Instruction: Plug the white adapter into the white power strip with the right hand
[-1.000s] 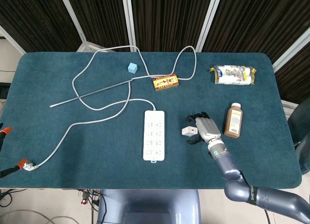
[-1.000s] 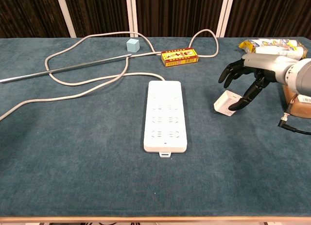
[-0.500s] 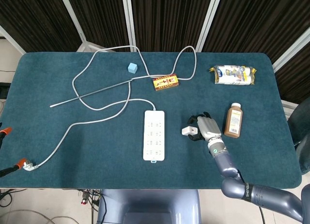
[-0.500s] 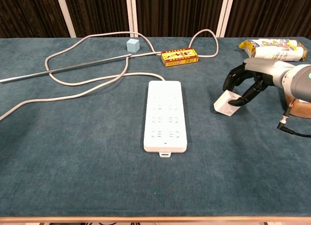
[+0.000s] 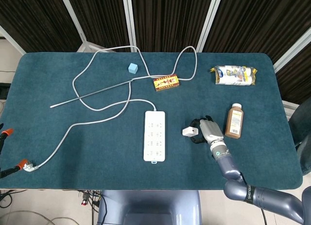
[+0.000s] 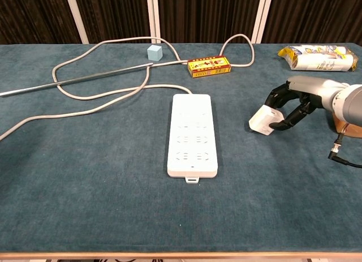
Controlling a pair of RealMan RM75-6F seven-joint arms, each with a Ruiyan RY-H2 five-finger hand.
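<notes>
Item: white adapter (image 6: 262, 120). It lies on the table (image 5: 58, 98), right of centre and towards the front edge, resting tilted on the cloth with its left end lowest.

Item: right hand (image 6: 291, 103). My fingers (image 6: 281, 125) are curled around the adapter's right side, touching it above and below. I judge this a closing grasp. I cannot tell from either view whether the adapter is fully held or lifted clear of the table.

Item: white power strip (image 5: 154, 135). It lies flat near the centre front. Its long axis runs from the front edge towards the back, with the sockets facing up. Its cord (image 5: 92, 115) leaves the far end and trails off to the left front corner.

Governing relation: the strip lies to the left of my right hand and the adapter, apart from both. The coming move is a carry leftwards, after turning the prongs down to meet the sockets.

Left hand: partly in view at the head view's left edge.

Also present: brown bottle (image 5: 234, 121), just right of my hand; wrapped packet (image 5: 235, 75), right back corner.
</notes>
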